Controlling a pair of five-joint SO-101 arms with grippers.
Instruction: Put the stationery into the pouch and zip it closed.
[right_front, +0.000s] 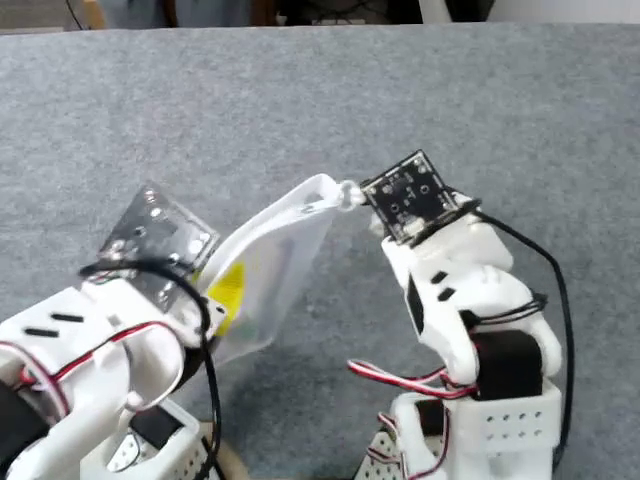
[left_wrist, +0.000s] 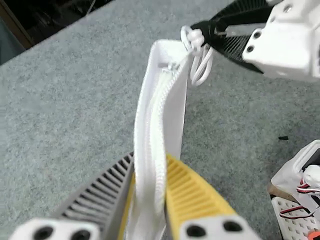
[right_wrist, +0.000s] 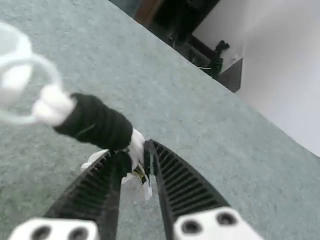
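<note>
Left gripper (left_wrist: 150, 167): closed on the pouch (left_wrist: 167, 115). Its grey finger (left_wrist: 102, 192) and yellow finger (left_wrist: 195, 192) press on opposite faces of the pouch, clamping the zipper edge at the pouch's near end. In the high view the left gripper (right_front: 205, 290) sits at the pouch's lower end.

Right gripper (right_wrist: 132, 150): black fingers almost together, pinching a small white piece between the tips. In the left wrist view the right gripper (left_wrist: 210, 35) sits at the pouch's far corner, touching the white cord loop (left_wrist: 200, 65).

Grey table (right_front: 300, 90): lies under the pouch on all sides.

Pouch (right_front: 275, 255): white, partly see-through, stretched between the two grippers with its zipper edge uppermost.

Zipper (left_wrist: 155, 125): runs along the top edge of the pouch. The teeth meet along the visible length, and the slider (left_wrist: 172, 67) stands at the far corner.

Cord loop (right_wrist: 20, 85): hangs from the slider end of the pouch.
</note>
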